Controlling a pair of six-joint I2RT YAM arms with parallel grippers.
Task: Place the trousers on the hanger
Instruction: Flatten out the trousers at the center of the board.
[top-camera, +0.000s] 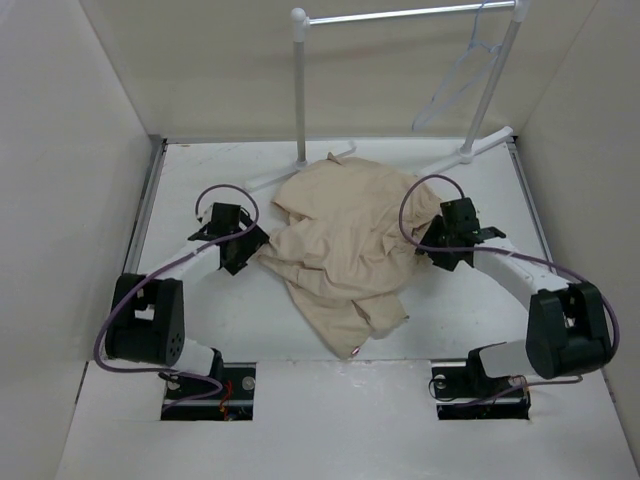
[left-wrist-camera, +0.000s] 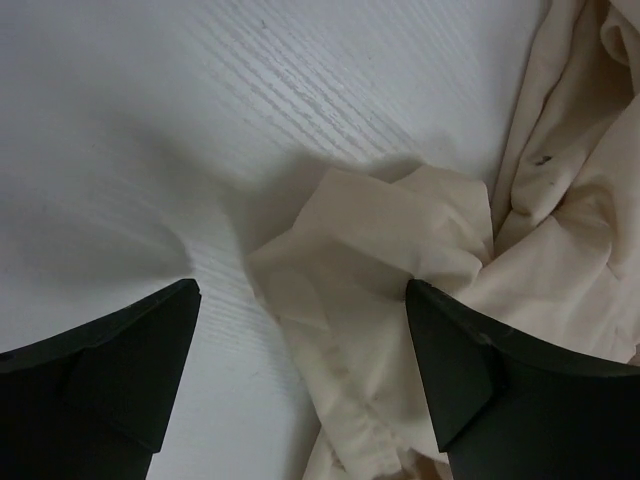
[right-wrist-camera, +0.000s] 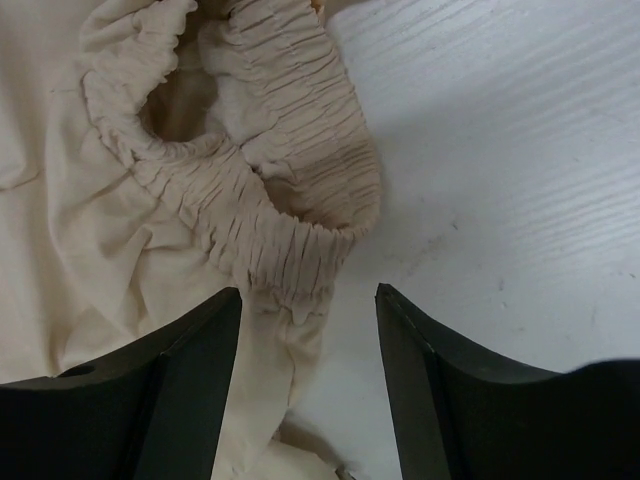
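The beige trousers (top-camera: 345, 245) lie crumpled in a heap on the white table, between both arms. My left gripper (top-camera: 250, 252) is open at the heap's left edge; in the left wrist view a folded corner of the trousers (left-wrist-camera: 380, 250) lies between its fingers (left-wrist-camera: 470, 370). My right gripper (top-camera: 432, 252) is open at the heap's right edge; in the right wrist view the gathered elastic waistband (right-wrist-camera: 290, 230) lies just ahead of its fingers (right-wrist-camera: 190, 390). The pale hanger (top-camera: 462, 75) hangs on the rail at the back right.
A white tube rack (top-camera: 299, 85) with a metal rail (top-camera: 410, 14) stands at the back of the table, its feet spreading beside the trousers. White walls close in left, right and behind.
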